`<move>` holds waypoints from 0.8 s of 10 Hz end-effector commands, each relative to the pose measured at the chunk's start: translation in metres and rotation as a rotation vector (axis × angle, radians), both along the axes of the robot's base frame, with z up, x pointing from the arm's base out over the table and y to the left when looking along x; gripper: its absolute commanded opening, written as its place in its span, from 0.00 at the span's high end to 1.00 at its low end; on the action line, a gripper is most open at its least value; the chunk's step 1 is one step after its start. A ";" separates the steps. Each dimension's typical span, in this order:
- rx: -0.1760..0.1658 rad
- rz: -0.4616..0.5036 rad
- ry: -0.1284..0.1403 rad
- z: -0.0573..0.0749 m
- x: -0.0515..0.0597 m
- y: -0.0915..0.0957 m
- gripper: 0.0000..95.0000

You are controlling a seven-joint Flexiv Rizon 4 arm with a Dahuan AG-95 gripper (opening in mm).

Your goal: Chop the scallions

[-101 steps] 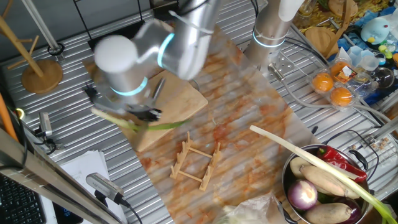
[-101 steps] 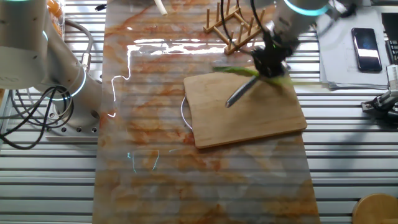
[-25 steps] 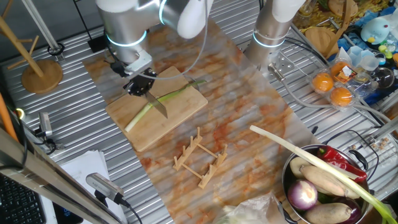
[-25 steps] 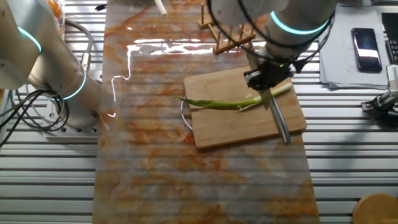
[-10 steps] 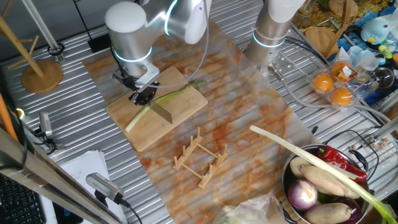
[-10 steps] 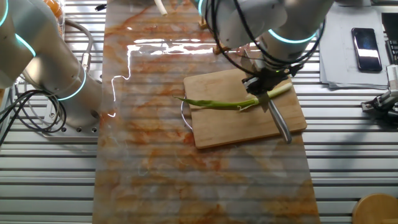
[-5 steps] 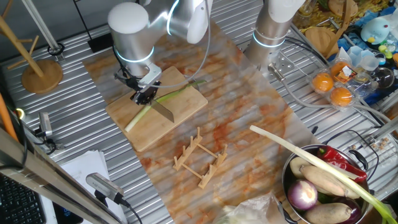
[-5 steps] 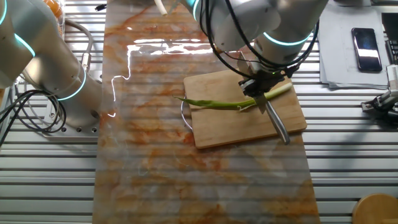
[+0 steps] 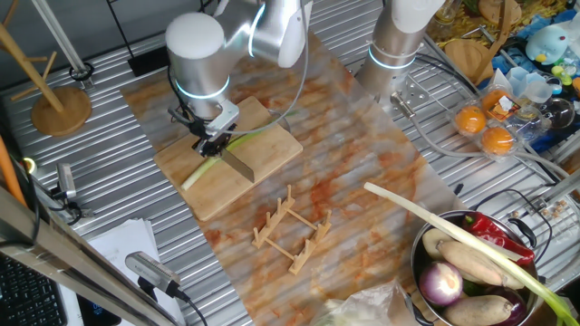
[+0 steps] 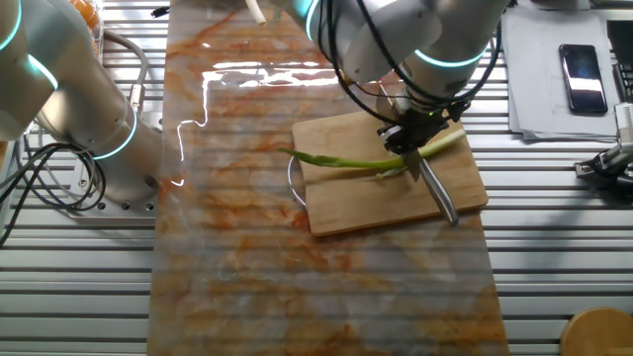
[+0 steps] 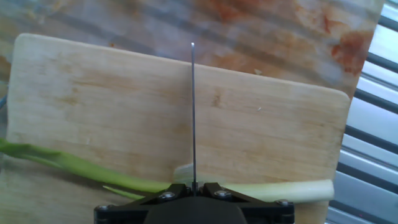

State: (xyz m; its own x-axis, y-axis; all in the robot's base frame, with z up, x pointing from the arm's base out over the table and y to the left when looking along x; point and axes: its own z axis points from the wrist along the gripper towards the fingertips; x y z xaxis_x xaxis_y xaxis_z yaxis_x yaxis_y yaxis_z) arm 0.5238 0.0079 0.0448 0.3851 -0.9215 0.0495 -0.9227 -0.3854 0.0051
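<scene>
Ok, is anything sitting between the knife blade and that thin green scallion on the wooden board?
Nothing visible. The gripper holds the steel knife with its blade directly across the thin green scallion on the wooden cutting board.

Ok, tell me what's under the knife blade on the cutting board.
The scallion lies across the cutting board, and the knife held in the claw crosses it near its pale end. Whether the blade has cut through is hidden by the claw.
</scene>
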 end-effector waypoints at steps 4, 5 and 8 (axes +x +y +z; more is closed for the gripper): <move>0.025 0.008 -0.043 -0.009 -0.003 -0.010 1.00; 0.020 0.010 -0.038 -0.013 0.002 -0.010 1.00; 0.044 0.002 0.018 -0.022 0.007 -0.012 1.00</move>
